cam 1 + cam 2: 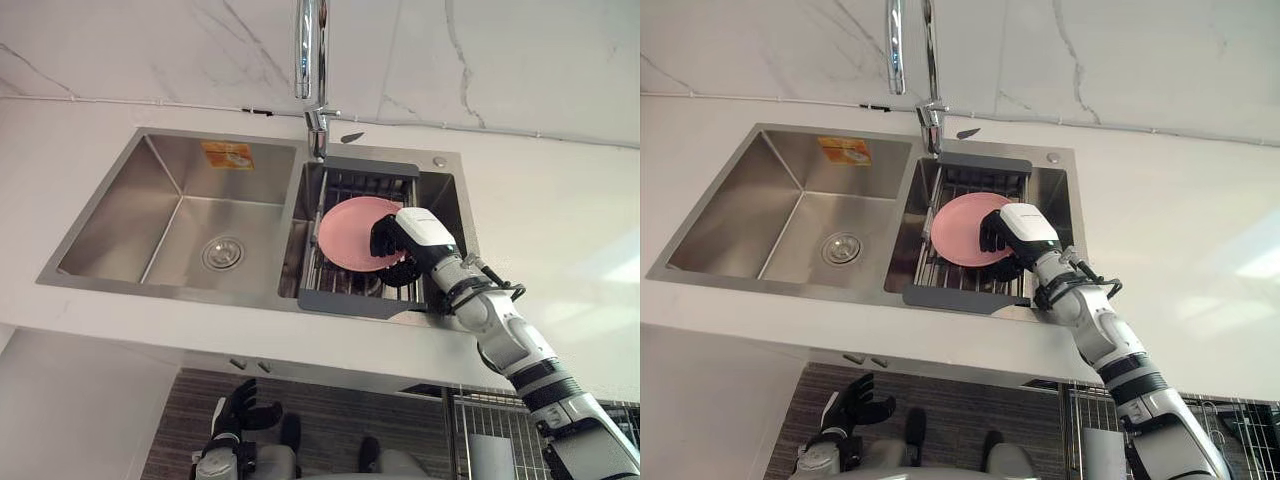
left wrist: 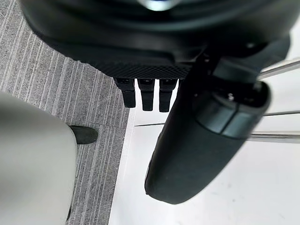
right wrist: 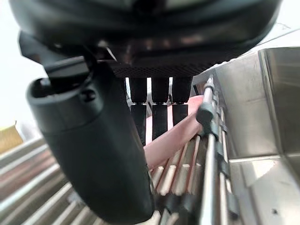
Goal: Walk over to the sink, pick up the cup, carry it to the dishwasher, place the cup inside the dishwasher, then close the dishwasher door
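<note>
As I look down from the head, a white counter (image 1: 560, 220) runs under a marbled wall (image 1: 150, 50), with a grey striped floor (image 1: 330, 410) below the sink. The steel sink (image 1: 110, 220) has two bowls. A chrome faucet (image 1: 310, 50) stands at the sink's far edge, between them. The sink's right bowl carries a dark-rimmed dish rack (image 1: 340, 303), and a pink plate (image 1: 345, 235) lies nearly flat in it.

My right hand (image 1: 425, 232) is inside that rack. Its fingers (image 3: 159, 112) are nearly straight with their tips at the plate's right side, and the thumb stands apart; whether the hand is closed on anything I cannot tell. The plate's rim lies under the fingers. My left hand (image 1: 235, 410) hangs below the sink's front edge, fingers (image 2: 147, 96) loose and empty.

I count one plate, one rack, one faucet, one drain (image 1: 222, 252) and one orange sticker (image 1: 227, 155), both in the sink's left bowl.
</note>
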`<state>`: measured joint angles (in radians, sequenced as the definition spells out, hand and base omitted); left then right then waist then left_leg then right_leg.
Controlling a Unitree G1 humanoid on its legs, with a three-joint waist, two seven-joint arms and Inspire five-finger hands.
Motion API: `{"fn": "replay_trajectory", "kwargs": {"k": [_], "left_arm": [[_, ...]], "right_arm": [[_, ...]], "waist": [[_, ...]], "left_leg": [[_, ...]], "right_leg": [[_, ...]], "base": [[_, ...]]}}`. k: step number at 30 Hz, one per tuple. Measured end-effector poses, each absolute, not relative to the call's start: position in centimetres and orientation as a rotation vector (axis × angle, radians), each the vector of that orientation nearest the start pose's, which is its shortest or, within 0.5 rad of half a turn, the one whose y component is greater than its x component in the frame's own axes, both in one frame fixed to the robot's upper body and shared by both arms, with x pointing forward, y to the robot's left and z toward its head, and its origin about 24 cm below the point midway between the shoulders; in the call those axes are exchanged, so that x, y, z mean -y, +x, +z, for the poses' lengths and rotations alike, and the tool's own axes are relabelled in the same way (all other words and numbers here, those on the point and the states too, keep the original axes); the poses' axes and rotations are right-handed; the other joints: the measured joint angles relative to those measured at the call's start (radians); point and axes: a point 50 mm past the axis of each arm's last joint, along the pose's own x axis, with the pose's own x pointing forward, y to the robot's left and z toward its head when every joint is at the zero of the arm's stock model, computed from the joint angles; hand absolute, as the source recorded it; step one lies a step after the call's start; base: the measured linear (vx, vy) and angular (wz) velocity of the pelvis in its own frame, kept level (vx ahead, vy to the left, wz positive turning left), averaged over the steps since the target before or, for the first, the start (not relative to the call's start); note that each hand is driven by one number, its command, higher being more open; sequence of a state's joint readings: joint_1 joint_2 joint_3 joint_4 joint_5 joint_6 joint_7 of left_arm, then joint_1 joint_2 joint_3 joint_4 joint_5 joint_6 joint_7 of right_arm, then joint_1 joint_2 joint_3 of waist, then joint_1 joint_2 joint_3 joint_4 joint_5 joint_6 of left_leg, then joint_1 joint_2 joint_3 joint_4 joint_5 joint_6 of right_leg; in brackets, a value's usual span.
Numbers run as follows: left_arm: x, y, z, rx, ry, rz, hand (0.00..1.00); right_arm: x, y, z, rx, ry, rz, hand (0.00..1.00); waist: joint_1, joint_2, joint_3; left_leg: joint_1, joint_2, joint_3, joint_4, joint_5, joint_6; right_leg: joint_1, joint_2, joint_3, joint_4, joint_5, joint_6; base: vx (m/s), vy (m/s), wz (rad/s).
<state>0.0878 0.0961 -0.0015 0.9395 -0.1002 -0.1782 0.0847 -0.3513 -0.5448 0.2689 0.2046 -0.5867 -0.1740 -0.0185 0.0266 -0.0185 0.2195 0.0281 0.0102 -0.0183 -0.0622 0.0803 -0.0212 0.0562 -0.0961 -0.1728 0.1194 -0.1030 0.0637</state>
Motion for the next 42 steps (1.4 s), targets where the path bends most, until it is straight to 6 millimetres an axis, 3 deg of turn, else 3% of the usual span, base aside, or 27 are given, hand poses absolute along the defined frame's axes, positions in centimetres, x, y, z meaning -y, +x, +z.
{"fn": "replay_trajectory", "kwargs": {"k": [5,16,29,42], "left_arm": [[-19.4,12.7,-14.2,-0.846,0.031,0.195,0.9],[-19.5,12.3,-14.4,-0.862,0.025,0.198,0.9],[-19.5,12.1,-14.5,-0.871,0.024,0.192,0.9],[-19.4,11.7,-14.8,-0.895,0.022,0.19,0.9]], "right_arm": [[17.6,29.9,10.5,0.34,-1.139,0.238,0.3],[17.2,28.6,14.5,0.542,-1.026,0.109,0.3],[17.7,28.0,13.6,0.504,-1.004,0.103,0.3],[17.8,27.5,12.8,0.451,-0.826,0.135,0.3]], "waist": [[-0.008,0.0,0.0],[-0.026,0.002,-0.001],[-0.037,0.006,-0.004],[-0.042,0.019,-0.02]], "left_leg": [[0.01,0.0,0.004,-0.004,-0.001,-0.001],[0.055,0.001,0.033,-0.024,0.004,0.004],[0.061,-0.001,0.031,-0.024,0.008,0.007],[0.068,0.001,0.03,-0.029,0.013,0.007]], "right_leg": [[0.006,-0.001,0.005,0.0,0.001,0.002],[0.034,0.001,0.036,-0.018,0.007,0.007],[0.054,0.003,0.03,-0.044,0.023,0.008],[0.067,0.006,0.03,-0.055,0.028,0.008]], "base": [[0.0,-0.002,-0.02],[-0.04,-0.008,-0.09],[0.0,-0.001,0.0],[-0.03,-0.015,0.0]]}}
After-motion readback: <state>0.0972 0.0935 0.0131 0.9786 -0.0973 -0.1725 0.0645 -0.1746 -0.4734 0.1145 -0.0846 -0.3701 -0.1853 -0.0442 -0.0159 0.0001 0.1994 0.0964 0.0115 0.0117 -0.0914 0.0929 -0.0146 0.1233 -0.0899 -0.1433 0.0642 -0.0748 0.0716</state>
